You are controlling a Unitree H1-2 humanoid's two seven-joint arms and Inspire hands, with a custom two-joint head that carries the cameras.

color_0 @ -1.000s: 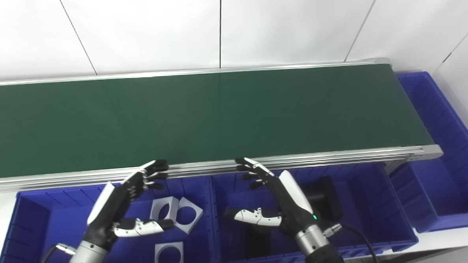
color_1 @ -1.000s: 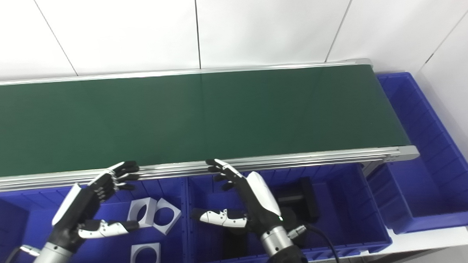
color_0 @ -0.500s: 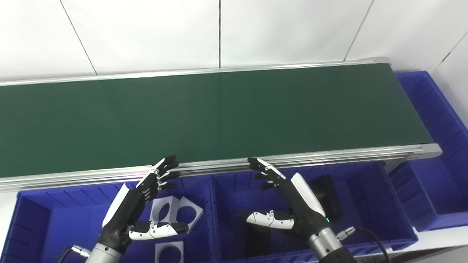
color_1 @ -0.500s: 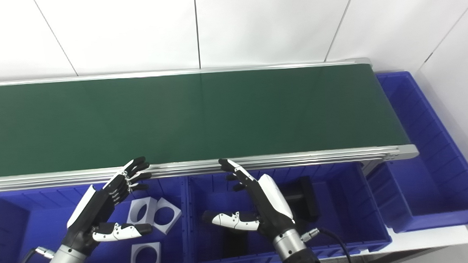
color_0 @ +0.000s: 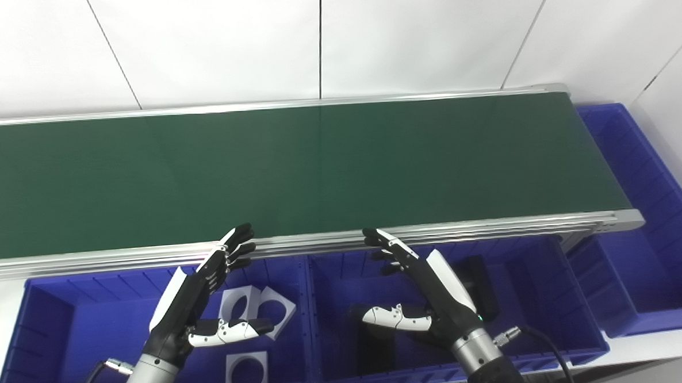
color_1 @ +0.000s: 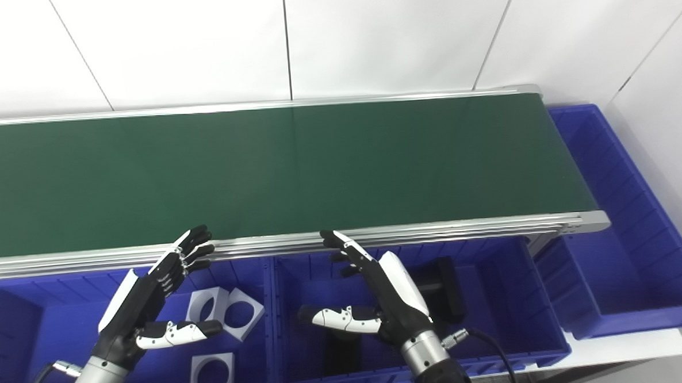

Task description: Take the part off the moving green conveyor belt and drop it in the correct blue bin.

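Note:
The green conveyor belt (color_0: 317,169) runs left to right and carries no part in either view. My left hand (color_0: 199,304) hovers open over the left blue bin (color_0: 41,319), fingertips by the belt's near rail. My right hand (color_0: 423,291) hovers open over the middle blue bin (color_0: 548,315), fingers also reaching toward the rail. Neither hand holds anything. The left bin holds three white square plates with round holes (color_0: 246,369). Black block parts (color_0: 478,286) lie in the middle bin, partly hidden by my right hand.
A third blue bin (color_0: 648,241) stands past the belt's right end, with nothing visible inside. The aluminium rail (color_0: 492,228) borders the belt's near side. A white panelled wall rises behind the belt.
Both hands shifted a little to the right over their bins and stayed open. The left hand's fingers straightened toward the rail. The belt stays bare.

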